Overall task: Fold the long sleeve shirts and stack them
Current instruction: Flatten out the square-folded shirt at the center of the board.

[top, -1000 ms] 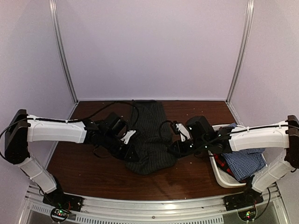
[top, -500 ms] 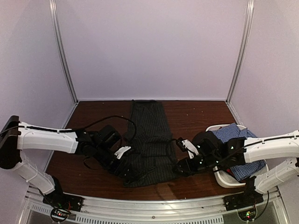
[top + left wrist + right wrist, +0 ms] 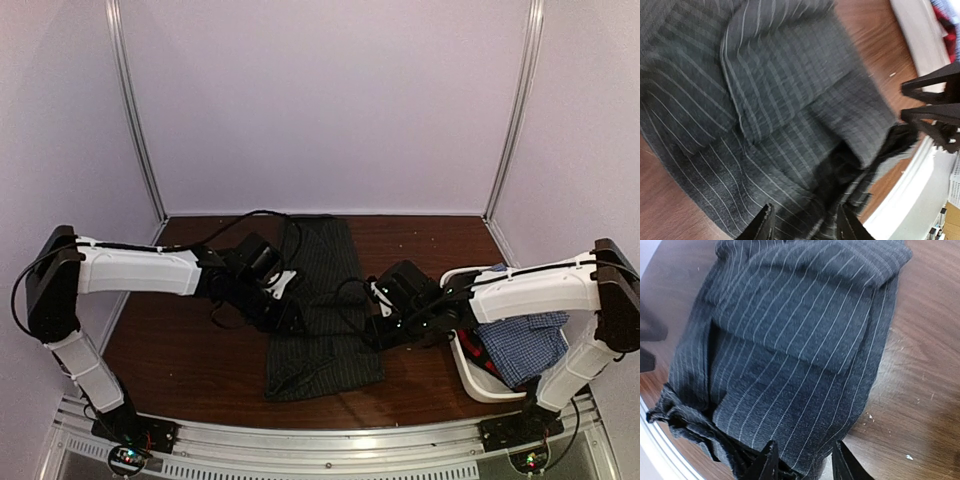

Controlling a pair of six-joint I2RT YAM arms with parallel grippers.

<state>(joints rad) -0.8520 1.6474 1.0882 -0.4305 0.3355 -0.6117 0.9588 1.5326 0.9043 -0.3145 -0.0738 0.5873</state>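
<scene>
- Left gripper (image 3: 805, 229): in my left wrist view its fingers (image 3: 762, 227) are spread apart above rumpled striped cloth. I cannot tell whether they touch it.
- Right gripper (image 3: 802, 465): my right wrist view shows its fingers (image 3: 767, 462) likewise spread, with a bunched edge of the same cloth just below them.
- Black pinstriped shirt (image 3: 330, 270): folded into a long strip with layered flaps, it runs from the middle of the far edge of the table (image 3: 180, 370) almost to the near edge. The left gripper is at its left side and the right gripper at its right side, both about midway along.
- White tub (image 3: 470, 385): it sits at the near right corner.
- Blue-white check shirt (image 3: 525, 345): it is heaped in the tub.
- Red-and-dark shirt (image 3: 478, 350): it shows beneath the check one, at the tub's left wall.
</scene>
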